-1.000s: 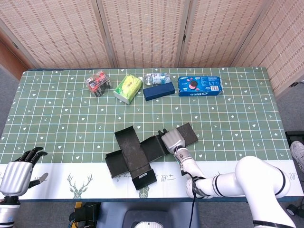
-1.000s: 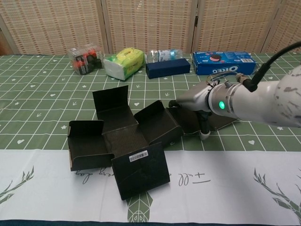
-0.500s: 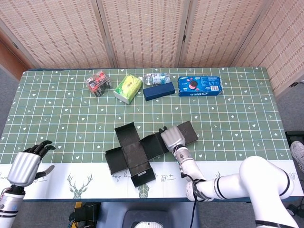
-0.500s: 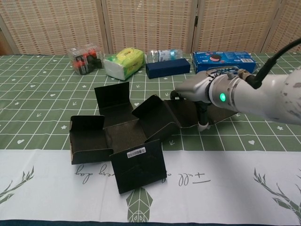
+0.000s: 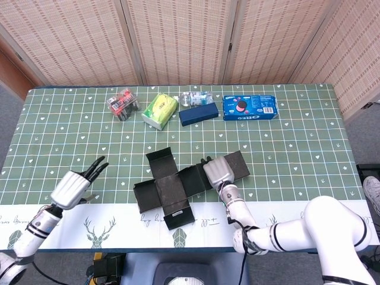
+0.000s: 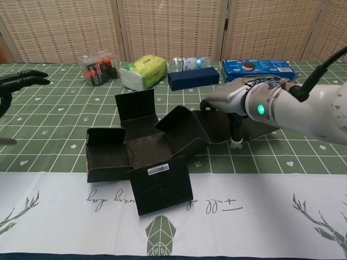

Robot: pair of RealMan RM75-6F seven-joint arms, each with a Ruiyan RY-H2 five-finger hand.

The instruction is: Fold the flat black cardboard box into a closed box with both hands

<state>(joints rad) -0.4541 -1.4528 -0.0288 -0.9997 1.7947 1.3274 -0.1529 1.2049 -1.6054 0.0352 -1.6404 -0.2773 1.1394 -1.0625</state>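
Since the left arm swung in from the lower left corner of the head view: this is the moment where a second hand nears the work.

Left hand: the left hand (image 5: 74,185) sits left of centre in the head view, lower and closer in than half a second ago, fingers apart and stretched toward the middle, holding nothing; the chest view shows only its dark fingertips (image 6: 24,80) at the upper left edge.

Right hand: the right hand (image 5: 217,171) lies just right of centre, pressed down on the box's long right flap; its fingers are hidden under the palm, so whether they are curled round the flap edge I cannot tell.

Box: the black cardboard box (image 5: 177,187) lies in the lower middle of the head view, a cross of panels with its side flaps half raised, the labelled front flap (image 6: 161,184) nearest the camera; it has slid a little toward the upper right over the past second.

Meaning: nothing is closed yet; the right hand seems to be anchoring the sheet while the left comes to raise the flaps.

Background: the Oreo pack (image 5: 250,107), navy box (image 5: 198,113) and green pack (image 5: 160,110) line the upper middle, well apart from the box.
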